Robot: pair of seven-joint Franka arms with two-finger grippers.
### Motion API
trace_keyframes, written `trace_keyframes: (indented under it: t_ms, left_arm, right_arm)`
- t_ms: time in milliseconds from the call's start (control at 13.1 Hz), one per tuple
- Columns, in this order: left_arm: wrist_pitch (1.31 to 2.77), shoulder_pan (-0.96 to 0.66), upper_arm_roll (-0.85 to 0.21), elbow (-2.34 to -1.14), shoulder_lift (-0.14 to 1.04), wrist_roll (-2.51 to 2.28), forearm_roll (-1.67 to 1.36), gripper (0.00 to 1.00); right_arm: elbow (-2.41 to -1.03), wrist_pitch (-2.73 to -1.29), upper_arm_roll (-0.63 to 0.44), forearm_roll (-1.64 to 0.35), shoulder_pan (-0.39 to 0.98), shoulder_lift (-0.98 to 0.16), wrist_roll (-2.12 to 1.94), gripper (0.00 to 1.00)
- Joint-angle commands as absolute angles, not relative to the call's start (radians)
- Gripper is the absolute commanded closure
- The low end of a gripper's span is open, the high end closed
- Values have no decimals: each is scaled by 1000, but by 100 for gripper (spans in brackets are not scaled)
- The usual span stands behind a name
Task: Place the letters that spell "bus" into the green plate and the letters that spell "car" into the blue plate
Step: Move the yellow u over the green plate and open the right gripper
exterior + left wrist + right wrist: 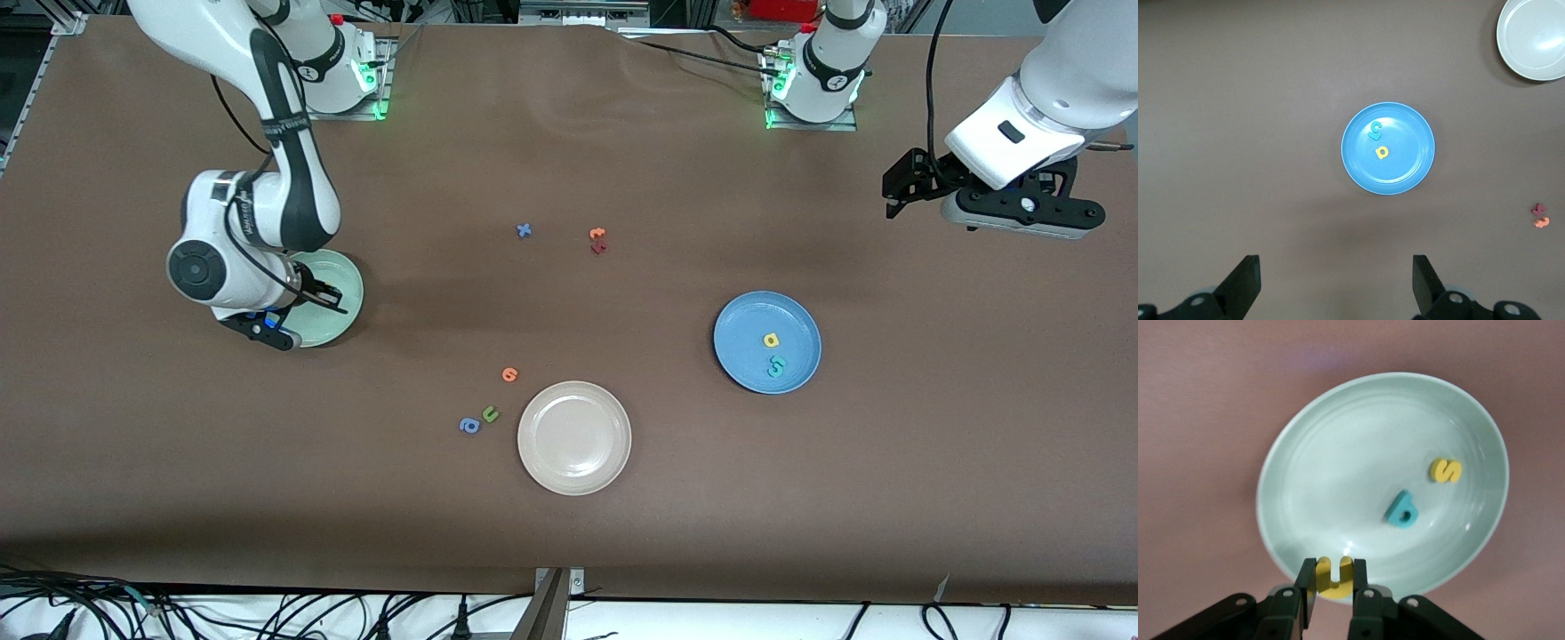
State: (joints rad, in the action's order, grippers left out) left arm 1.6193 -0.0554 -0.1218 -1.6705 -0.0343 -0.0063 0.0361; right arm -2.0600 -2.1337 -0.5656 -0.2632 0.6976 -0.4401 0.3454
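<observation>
Over the green plate (1338, 453), near the right arm's end of the tabletop (569, 533), the right pincer (1335, 587) pinches the yellow "u" (1333, 577), and the teal "b" (1403, 511) and yellow "s" (1445, 471) lie in that plate. The left pincer (1335, 287) waits wide open, high over the tabletop. The blue plate (747, 316) holds the yellow "a" (771, 340) and the teal "c" (777, 364), close together.

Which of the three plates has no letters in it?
The beige-white plate, nearest the front camera. The blue plate holds letters, and the green plate holds a teal b and yellow s.
</observation>
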Motion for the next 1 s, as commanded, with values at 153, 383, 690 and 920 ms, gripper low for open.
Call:
trace_keyframes:
  t_ms: [153,383,690,920]
  left_arm:
    - [1597,-57,-124,-1640,-21,12,51,0]
    - [1597,-57,-124,-1640,-21,11,51,0]
    - [1597,-57,-124,-1640,-21,12,51,0]
    - [1597,-55,-124,-1640,-21,12,51,0]
  right_arm:
    - [-2138,-2237,-568,-275,704,-443,287,83]
    - [-2114,-2212,-569,-273,704,-414,282,1]
    - [-1924,-1950,-604,-272,704,-371,282,1]
    - [-1736,-1731,-633,-264,704,-335,265,1]
